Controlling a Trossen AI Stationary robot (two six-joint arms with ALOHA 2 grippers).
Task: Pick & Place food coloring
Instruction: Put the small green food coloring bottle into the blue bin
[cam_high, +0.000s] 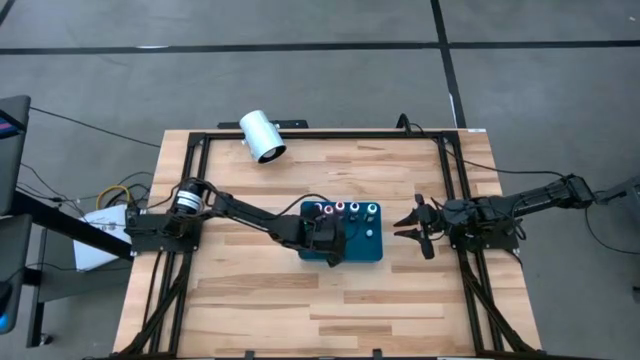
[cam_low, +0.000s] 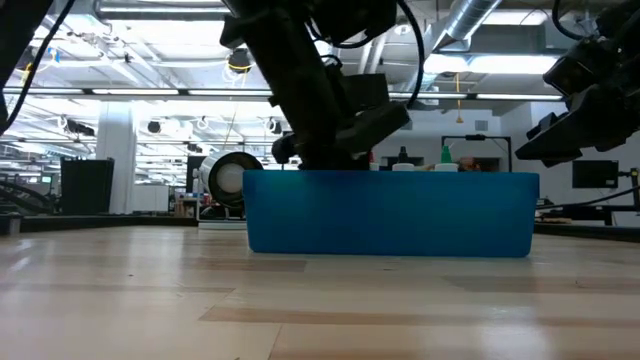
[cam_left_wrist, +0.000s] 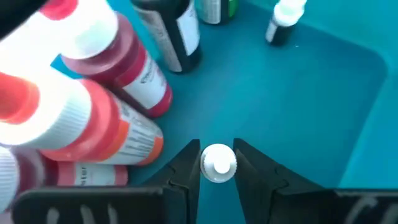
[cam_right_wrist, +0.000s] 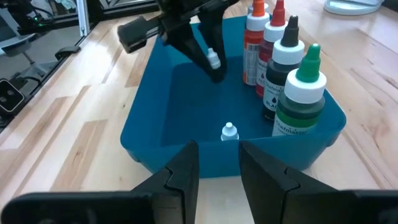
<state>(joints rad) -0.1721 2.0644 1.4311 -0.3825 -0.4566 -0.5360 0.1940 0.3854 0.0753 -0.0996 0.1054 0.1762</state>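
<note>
The bin (cam_high: 362, 251) sits near the middle of the tabletop (cam_high: 250, 300). Along the bin's far wall stands a row of tall bottles (cam_high: 346, 209). One small dropper bottle (cam_right_wrist: 229, 131) stands alone on the bin's floor, near the wall facing the right arm. The left end effector (cam_left_wrist: 218, 165) is inside the bin at its left end, its fingers on either side of a second small dropper bottle (cam_left_wrist: 218, 163). The right end effector (cam_high: 412, 228) hangs just right of the bin. A cylinder (cam_high: 263, 136) lies behind the bin, at the tabletop's far edge.
</note>
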